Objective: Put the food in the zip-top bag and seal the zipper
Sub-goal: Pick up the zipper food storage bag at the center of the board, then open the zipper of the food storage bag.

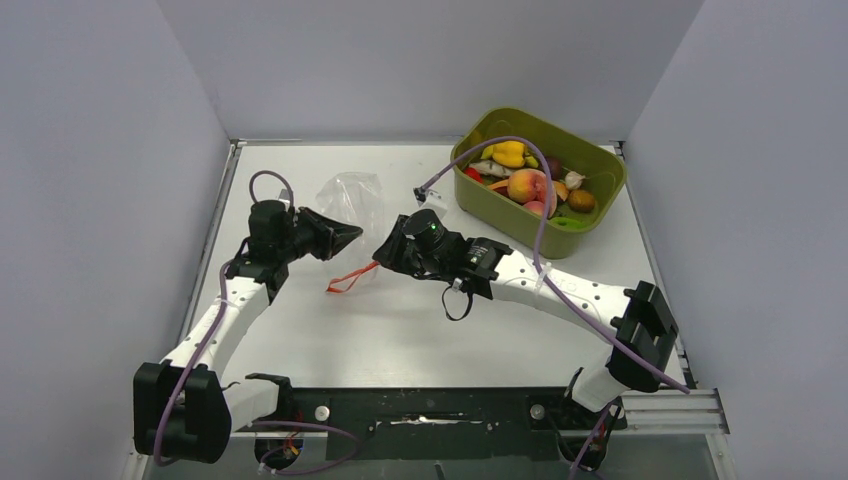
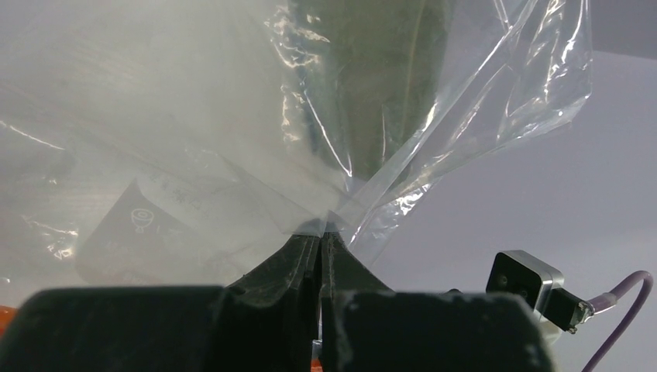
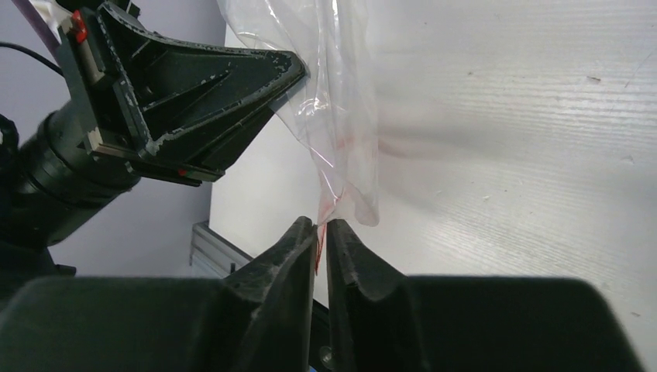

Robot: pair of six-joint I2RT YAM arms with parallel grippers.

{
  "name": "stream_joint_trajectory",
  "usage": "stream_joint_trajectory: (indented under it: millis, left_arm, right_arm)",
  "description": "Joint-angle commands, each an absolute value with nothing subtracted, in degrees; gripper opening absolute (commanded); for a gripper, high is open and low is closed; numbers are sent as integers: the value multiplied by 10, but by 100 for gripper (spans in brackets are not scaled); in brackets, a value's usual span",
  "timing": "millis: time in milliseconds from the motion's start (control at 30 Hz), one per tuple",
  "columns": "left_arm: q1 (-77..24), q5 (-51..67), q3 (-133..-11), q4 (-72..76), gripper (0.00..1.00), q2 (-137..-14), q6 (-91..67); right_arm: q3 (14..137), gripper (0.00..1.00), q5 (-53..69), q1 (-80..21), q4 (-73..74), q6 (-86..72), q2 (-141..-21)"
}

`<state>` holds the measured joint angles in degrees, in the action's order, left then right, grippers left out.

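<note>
The zip-top bag (image 1: 355,200) hangs clear and crinkled between my two grippers above the table's middle. In the left wrist view my left gripper (image 2: 321,232) is shut on a bunched fold of its film (image 2: 364,116). The zipper (image 1: 350,278) sags as a red-orange loop below the bag. My right gripper (image 3: 323,225) has closed to a narrow slit on the bag's lower edge, a red thread of the strip (image 3: 318,246) between the fingers. In the top view the two grippers (image 1: 350,237) (image 1: 383,255) nearly face each other. The food (image 1: 527,185), a peach and yellow pieces among it, lies in the tub.
An olive-green tub (image 1: 600,160) stands at the back right, behind the right arm. A purple cable (image 1: 540,230) arcs over the tub's near side. Grey walls close in the left, back and right. A metal rail (image 1: 480,410) runs along the near edge.
</note>
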<state>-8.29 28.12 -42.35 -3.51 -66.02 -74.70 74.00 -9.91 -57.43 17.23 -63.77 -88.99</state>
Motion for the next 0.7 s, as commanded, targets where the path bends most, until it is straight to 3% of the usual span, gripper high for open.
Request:
stream_joint_trajectory:
  millis: [0, 33, 67, 233, 400, 467, 667]
  left_arm:
    - [-85, 286, -426, 8, 0, -645, -727]
    - [-85, 286, -426, 15, 0, -644, -721]
    - [-85, 288, -427, 22, 7, -642, -707]
    - [-85, 271, -454, -3, 39, -620, -592]
    - [-86, 272, -467, -5, 62, -587, -485]
    - [-87, 288, -466, 2, 67, -570, -433]
    - [-103, 296, -453, -18, 65, -500, -248]
  right_arm:
    - [743, 6, -118, -577, 130, -631, -869]
    - [738, 1, -116, -576, 122, -629, -864]
    - [735, 0, -113, -575, 118, -626, -859]
    - [723, 0, -106, -559, 129, -618, -833]
    - [720, 0, -67, -522, 141, -602, -807]
    - [721, 0, -51, -510, 154, -594, -797]
    - [712, 0, -4, -478, 167, -568, -756]
